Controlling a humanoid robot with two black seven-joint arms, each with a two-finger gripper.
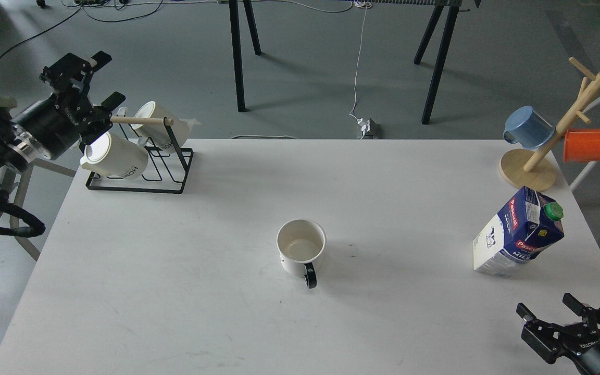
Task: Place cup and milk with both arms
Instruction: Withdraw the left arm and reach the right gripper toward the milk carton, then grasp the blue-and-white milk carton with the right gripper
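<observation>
A white cup (300,250) with a black handle stands upright near the middle of the white table (227,312), handle towards me. A blue and white milk carton (517,232) with a green cap stands at the right side of the table. My left gripper (94,83) is open and empty, raised off the table's far left corner beside the mug rack, far from the cup. My right gripper (547,310) is open and empty at the lower right, near the table's front edge, below the milk carton.
A black wire rack (138,161) with two white mugs stands at the back left of the table. A wooden mug tree (545,151) with a blue cup and an orange cup stands at the back right. Black table legs and cables are on the floor behind.
</observation>
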